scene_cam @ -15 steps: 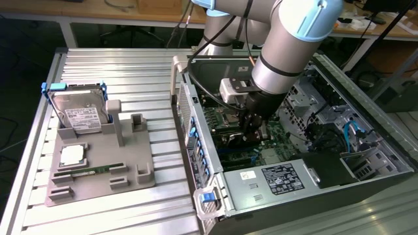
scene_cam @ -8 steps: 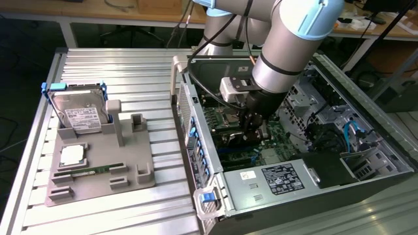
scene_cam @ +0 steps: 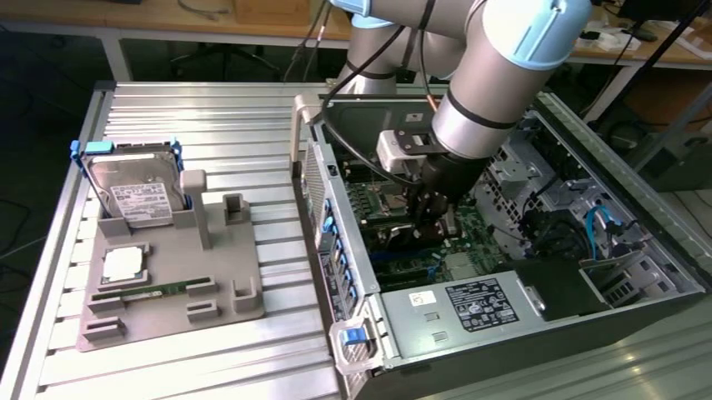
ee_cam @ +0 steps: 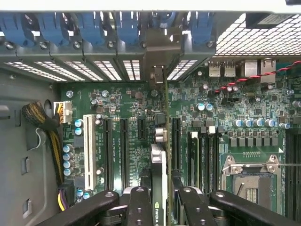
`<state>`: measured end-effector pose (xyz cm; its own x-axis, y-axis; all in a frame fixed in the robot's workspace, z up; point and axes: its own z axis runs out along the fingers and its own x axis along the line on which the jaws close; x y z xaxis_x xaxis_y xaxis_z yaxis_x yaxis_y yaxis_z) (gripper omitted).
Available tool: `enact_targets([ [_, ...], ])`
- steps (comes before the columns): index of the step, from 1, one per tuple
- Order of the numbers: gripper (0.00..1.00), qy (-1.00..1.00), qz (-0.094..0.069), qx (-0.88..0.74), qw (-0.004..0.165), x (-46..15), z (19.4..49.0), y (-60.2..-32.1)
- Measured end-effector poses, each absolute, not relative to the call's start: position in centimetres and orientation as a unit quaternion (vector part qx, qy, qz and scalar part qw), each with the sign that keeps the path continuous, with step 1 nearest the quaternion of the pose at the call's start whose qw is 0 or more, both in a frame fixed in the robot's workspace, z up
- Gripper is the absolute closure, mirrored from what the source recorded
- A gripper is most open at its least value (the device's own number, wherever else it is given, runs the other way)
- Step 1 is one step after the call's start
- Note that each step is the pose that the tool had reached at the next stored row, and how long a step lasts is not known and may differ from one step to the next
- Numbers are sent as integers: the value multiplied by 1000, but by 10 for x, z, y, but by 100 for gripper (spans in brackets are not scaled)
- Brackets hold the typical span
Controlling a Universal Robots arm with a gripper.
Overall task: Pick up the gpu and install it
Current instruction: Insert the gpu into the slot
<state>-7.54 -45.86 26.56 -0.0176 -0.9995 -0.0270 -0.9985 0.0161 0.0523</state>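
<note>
in the middle of the exterior frame, the black two-fingered gripper [scene_cam: 428,215] reaches down into the open grey metal computer case [scene_cam: 317,200]. it is clenched on the gpu [ee_cam: 158,172], a flat card with a silver end bracket, held edge-on over the green motherboard [ee_cam: 127,127]. the card's long axis runs parallel to the black expansion slots [ee_cam: 123,146], with the bracket end pointing at the blue rear slot clips [ee_cam: 89,26].

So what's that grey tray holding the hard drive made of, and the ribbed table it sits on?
The grey tray looks like matte plastic, perhaps printed: dull, uniform colour, chunky blocky posts. The table looks like bare aluminium: pale silvery ribbed slats with a soft sheen. Neither can be confirmed by look alone.
</note>
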Motion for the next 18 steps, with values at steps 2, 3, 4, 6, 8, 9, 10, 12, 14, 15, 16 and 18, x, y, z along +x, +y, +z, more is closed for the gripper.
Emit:
enact_targets([
  [2,73,-713,-29,701,8,-74,266,-459],
  [3,73,-713,-30,701,7,-74,266,-459],
  [4,73,-713,-32,701,5,-72,266,-459],
  [6,73,-712,-35,701,2,-68,266,-459],
  [8,73,-714,-35,700,2,-68,265,-458],
  [9,73,-714,-35,700,2,-68,265,-459],
  [10,73,-714,-35,700,2,-68,265,-459],
  [12,73,-714,-35,700,2,-69,264,-459],
  [14,73,-714,-35,700,2,-70,263,-460],
  [15,73,-714,-35,700,2,-70,263,-460],
  [16,73,-714,-35,700,2,-70,263,-461],
  [18,73,-714,-37,699,4,-70,264,-462],
])
